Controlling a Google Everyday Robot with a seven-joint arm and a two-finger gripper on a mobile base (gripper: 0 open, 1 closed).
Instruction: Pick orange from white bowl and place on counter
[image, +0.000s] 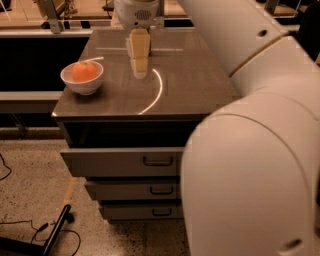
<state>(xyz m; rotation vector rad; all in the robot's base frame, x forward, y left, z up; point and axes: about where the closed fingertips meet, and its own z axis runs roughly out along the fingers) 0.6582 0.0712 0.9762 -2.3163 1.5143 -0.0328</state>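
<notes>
Right, your gripper (140, 54) hangs point-down over the back middle of the grey-brown surface (195, 85), well above it, with its own reflection just beneath. You cannot tell from this angle whether it is released or clenched; nothing shows in its hold. The orange (85, 71) sits in the white bowl (82, 86) by the left edge of the surface, filling most of the mouth and standing proud of the rim. From the gripper it lies at about 8 o'clock: well to the left and a little nearer the drawers (150, 161). Being round, it offers no long axis to line up with, so I judge your next move to be a sideways carry toward 8 o'clock, ending above the fruit and clear of the rim.
</notes>
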